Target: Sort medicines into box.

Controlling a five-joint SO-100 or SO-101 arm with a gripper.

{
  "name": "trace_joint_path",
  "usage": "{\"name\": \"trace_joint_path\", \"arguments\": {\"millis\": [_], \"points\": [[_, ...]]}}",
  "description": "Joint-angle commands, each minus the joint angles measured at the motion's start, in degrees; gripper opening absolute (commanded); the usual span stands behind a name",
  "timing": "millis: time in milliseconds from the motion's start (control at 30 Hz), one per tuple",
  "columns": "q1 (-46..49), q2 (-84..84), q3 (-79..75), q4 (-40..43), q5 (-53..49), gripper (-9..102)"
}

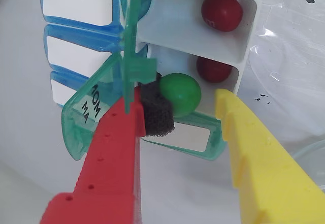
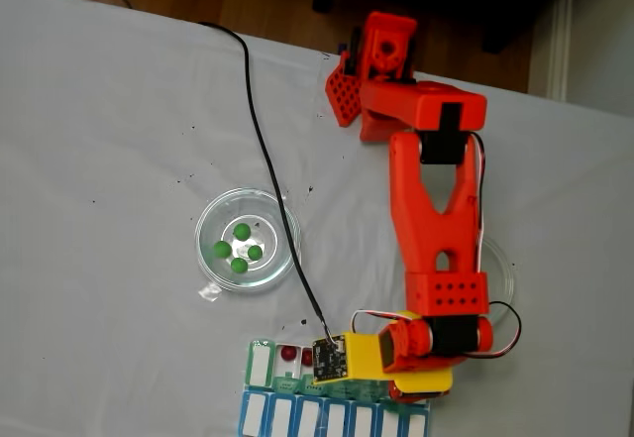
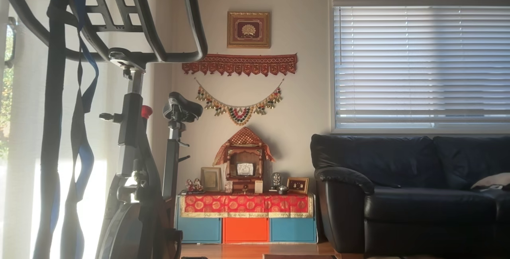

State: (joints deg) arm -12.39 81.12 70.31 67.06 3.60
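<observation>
Fingers: in the wrist view the gripper (image 1: 180, 107) stands spread, a red finger (image 1: 109, 158) at 7 o'clock and a yellow finger (image 1: 264, 163) at 5 o'clock, with a clear gap between their tips.
Foam pad: a dark sponge pad (image 1: 156, 107) on the red finger's tip touches the green pill (image 1: 180, 93); the yellow finger is apart from it.
Green pill: sits at the mouth of a white compartment of the box (image 1: 244, 36), just in front of a dark red pill (image 1: 213, 69).
Next compartment: toward 12 o'clock, another dark red pill (image 1: 221, 11) lies alone.
Lids: an open translucent green lid (image 1: 84, 115) with handwritten letters hangs at 9 o'clock of the fingers; blue lids (image 1: 76, 5) lie toward 11 o'clock.
Fixed view, arm: the red arm (image 2: 431, 209) reaches toward 6 o'clock, its gripper (image 2: 371, 373) over the organizer (image 2: 260, 363) at the bottom edge.
Dish: a round glass dish (image 2: 213, 259) at 10 o'clock of the gripper, well apart, holds four green pills (image 2: 238, 249).
Second dish: a clear dish (image 2: 503, 264) shows partly at 3 o'clock of the arm.
Surface: a white cloth-covered surface (image 2: 109, 140) carries everything; a black cable (image 2: 263, 150) crosses it.
</observation>
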Motion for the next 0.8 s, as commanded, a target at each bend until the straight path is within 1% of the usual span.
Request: {"name": "trace_joint_path", "arguments": {"millis": [0, 167, 333, 400, 433, 500, 667, 767], "points": [[0.53, 4.92, -3.16, -0.09, -0.09, 17], [1.05, 5.45, -3.25, 0.0, -0.88, 19], [1.41, 5.98, -3.43, 0.09, -1.23, 18], [1.49, 6.59, -3.43, 0.62, -1.67, 16], [1.85, 7.21, -3.6, 1.05, -2.29, 12], [3.6, 8.17, -5.89, 4.57, -3.6, 4], [7.03, 9.14, -16.17, 21.97, -9.32, 2], [9.58, 10.63, -18.9, 29.36, -15.82, 1]]}}
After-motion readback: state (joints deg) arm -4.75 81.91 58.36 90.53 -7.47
